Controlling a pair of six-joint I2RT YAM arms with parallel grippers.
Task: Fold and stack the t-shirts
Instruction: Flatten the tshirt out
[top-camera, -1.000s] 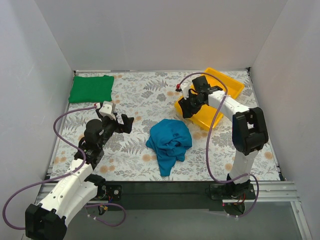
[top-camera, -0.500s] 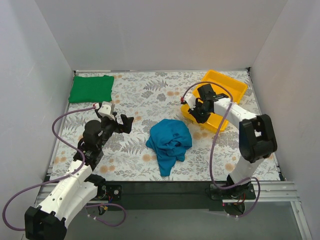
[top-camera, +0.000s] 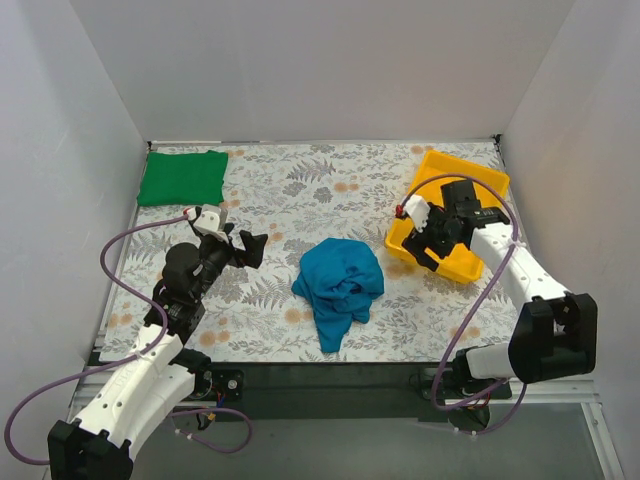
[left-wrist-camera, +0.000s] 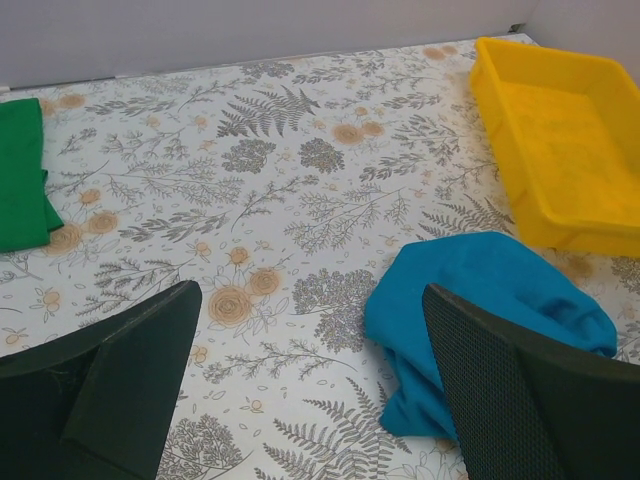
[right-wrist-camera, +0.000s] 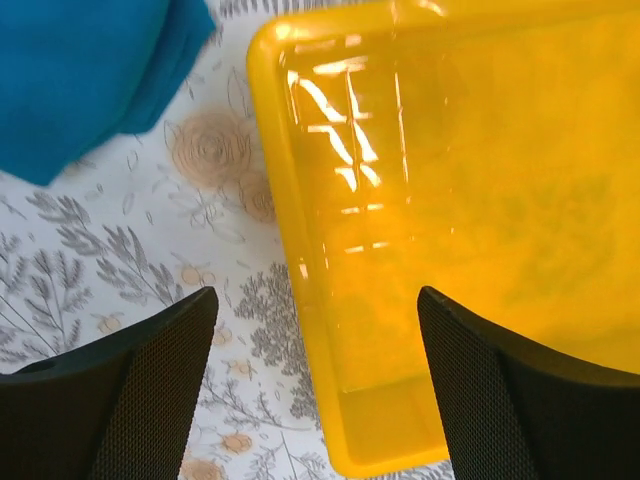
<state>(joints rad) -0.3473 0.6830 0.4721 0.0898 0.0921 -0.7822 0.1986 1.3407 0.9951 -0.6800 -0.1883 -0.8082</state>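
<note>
Both wide open, empty: left claw (left-wrist-camera: 310, 300), right claw (right-wrist-camera: 318, 300) | teal t-shirt (top-camera: 340, 285) crumpled | green t-shirt (top-camera: 182, 178) folded

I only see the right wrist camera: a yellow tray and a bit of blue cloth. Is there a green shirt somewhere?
Observer: Yes. The green t-shirt lies folded flat at the far left corner of the table.
Operator: What does the whole blue thing look like?
Observer: The teal-blue t-shirt is a crumpled, unfolded heap in the middle, toward the near edge.
Operator: Where's the other arm?
Observer: The left end effector hangs open to the left of that heap, holding nothing.
</note>
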